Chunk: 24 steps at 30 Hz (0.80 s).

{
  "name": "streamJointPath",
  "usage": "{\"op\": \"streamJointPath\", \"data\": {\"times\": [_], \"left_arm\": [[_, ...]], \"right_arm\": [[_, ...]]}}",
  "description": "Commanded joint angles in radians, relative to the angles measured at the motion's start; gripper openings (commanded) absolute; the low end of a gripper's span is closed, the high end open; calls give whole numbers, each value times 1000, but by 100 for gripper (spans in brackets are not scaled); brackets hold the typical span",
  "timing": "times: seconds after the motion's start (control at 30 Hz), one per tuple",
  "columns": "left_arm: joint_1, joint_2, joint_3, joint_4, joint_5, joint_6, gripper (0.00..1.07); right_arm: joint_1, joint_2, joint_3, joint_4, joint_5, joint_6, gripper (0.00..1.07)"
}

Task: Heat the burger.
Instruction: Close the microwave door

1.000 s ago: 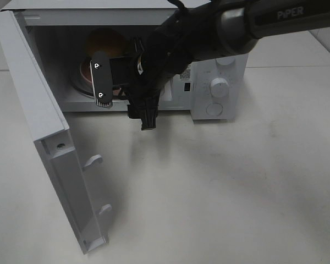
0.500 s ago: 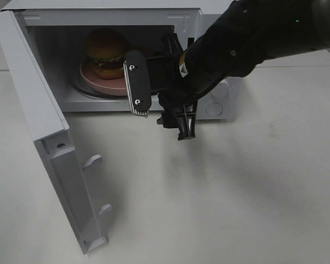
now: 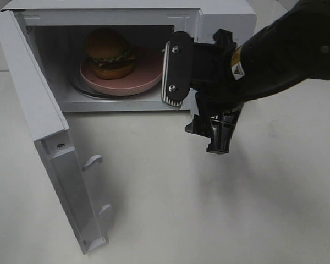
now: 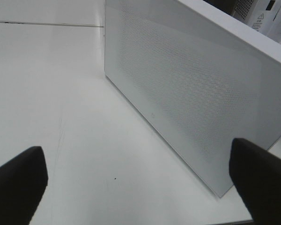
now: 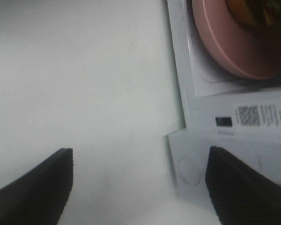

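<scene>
A burger [image 3: 109,52] is set on a pink plate [image 3: 146,74] inside a white microwave [image 3: 220,16], at eleven o'clock in the overhead view. The door [image 3: 38,121] is swung wide toward seven o'clock. The right claw [image 3: 193,122] is held spread, gripping nothing, at four o'clock from the burger. The left claw [image 4: 140,183] is likewise spread, near the door's outer face.

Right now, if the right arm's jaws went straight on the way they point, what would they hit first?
Most likely the white table, just in front of the microwave; the right gripper points downward, jaws open. Depth is uncertain.
</scene>
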Motion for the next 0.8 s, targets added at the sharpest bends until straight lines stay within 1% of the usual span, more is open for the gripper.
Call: {"op": "streamJointPath", "data": {"times": [0.03, 0.07, 0.13, 0.17, 0.2, 0.23, 0.27, 0.3, 0.33, 0.4, 0.43, 0.5, 0.53, 0.57, 0.63, 0.77, 0.8], "left_arm": [[5, -14, 2, -2, -4, -1, 98], [5, -14, 2, -2, -4, -1, 98], [5, -14, 2, -2, -4, -1, 98], [5, -14, 2, -2, -4, -1, 98], [5, -14, 2, -2, -4, -1, 98], [5, -14, 2, -2, -4, -1, 98], [5, -14, 2, -2, -4, -1, 98], [5, -14, 2, -2, -4, -1, 98], [5, -14, 2, -2, -4, -1, 98], [5, -14, 2, -2, -4, -1, 98], [5, -14, 2, -2, -4, -1, 98], [5, -14, 2, -2, -4, -1, 98], [5, -14, 2, -2, -4, -1, 98], [5, -14, 2, -2, -4, -1, 98], [5, -14, 2, -2, -4, -1, 98], [5, -14, 2, -2, -4, -1, 98], [5, -14, 2, -2, -4, -1, 98]], "right_arm": [[-3, -46, 14, -5, 89, 137, 76], [-3, -80, 17, -5, 169, 227, 76], [-3, -95, 17, -5, 205, 266, 76], [-3, -124, 17, -5, 289, 361, 76], [-3, -124, 17, -5, 289, 361, 76], [-3, -151, 17, -5, 366, 446, 76], [-3, -167, 17, -3, 394, 493, 76], [-3, -167, 17, -3, 394, 493, 76], [-3, -199, 17, 2, 462, 582, 76], [-3, -212, 17, 4, 489, 616, 76], [-1, -245, 17, 4, 557, 676, 76], [-1, -264, 17, 4, 591, 700, 76], [-1, -300, 17, 15, 653, 724, 76], [-1, -300, 17, 15, 653, 724, 76], [-1, -361, 17, 49, 740, 726, 76], [-1, -416, 18, 84, 819, 726, 76], [-1, -455, 24, 95, 854, 725, 76]]}}
